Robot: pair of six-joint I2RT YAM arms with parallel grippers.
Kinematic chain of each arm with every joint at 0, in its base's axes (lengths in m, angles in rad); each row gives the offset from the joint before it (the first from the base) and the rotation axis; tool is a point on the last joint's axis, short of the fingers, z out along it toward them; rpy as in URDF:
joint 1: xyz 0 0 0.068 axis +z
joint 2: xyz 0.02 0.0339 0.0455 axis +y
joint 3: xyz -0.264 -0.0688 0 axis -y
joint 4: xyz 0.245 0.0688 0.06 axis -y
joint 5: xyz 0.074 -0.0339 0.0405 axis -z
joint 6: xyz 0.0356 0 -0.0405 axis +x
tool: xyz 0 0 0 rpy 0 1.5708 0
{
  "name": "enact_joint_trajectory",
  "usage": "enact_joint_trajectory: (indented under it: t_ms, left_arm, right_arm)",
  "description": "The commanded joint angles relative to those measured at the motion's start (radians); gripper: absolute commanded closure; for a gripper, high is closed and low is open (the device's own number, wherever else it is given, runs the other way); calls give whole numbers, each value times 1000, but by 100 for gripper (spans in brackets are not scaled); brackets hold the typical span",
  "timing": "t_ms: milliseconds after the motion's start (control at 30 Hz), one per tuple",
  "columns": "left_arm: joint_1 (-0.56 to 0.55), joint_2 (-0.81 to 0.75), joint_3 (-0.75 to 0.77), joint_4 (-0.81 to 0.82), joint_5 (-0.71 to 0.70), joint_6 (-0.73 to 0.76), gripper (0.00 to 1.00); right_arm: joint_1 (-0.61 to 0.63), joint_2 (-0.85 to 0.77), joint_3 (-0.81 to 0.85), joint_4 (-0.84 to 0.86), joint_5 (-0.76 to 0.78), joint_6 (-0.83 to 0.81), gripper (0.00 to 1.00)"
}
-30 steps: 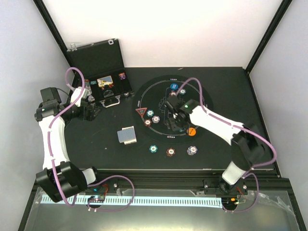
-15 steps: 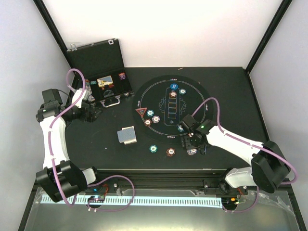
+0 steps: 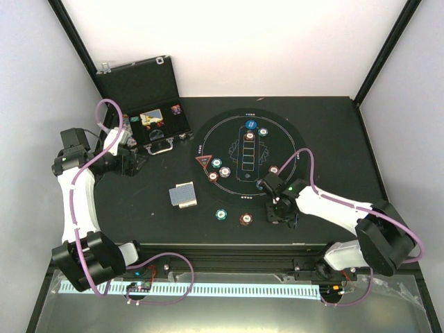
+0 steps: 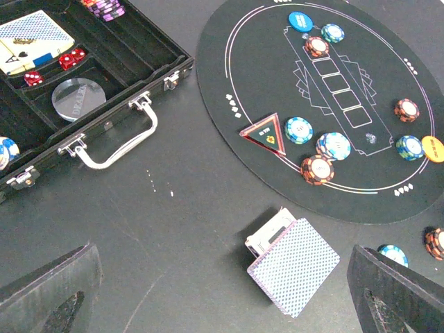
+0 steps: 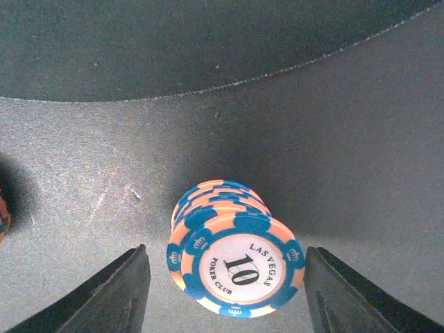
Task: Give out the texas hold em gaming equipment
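"So, where are you sitting with the right hand (image 3: 280,211)?"

"I'm hovering it low over the counter (image 4: 139,229), just off the near edge of the round mat (image 4: 236,69). Its fingers (image 5: 121,295) are standing apart, 1 on each side of a stack of chips (image 5: 234,270). I'm seeing a gap on both sides, so it's released and gripping nothing."

"Which chips?"

"Blue-and-peach ones, and the top 1 is showing a 10. The stack is resting on the bare counter, beside the mat and not on it."

"And the left?"

"I'm holding the left hand (image 3: 130,162) spread wide and empty, up near the open black case (image 3: 139,80). Through its camera I'm looking down at the deck of cards (image 4: 293,266), which is lying on the counter between case and mat. The red triangle marker (image 4: 263,133) is lying on the mat, with 2 teal chips (image 4: 299,130) just beside it and a brown chip (image 4: 318,169) next to those."
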Motion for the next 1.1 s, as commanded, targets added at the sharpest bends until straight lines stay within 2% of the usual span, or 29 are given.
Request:
enact_joint_trajectory:
  t_ms: [0,333,900,967,1067]
  left_arm:
    - [4,-5,-5,25,37,15,1]
    - [4,-5,-8,25,34,15,1]
    - [4,-1,-6,19,23,21,1]
    - [4,2,-5,18,24,21,1]
    - [4,4,-5,15,22,21,1]
  right_arm:
    - [-1,-6,-16,31,-18,23,39]
    - [1,-5,-15,29,-11,24,59]
    - [0,20,-14,27,2,23,59]
    - [1,25,-14,28,0,23,62]
    - [2,19,-8,23,1,21,74]
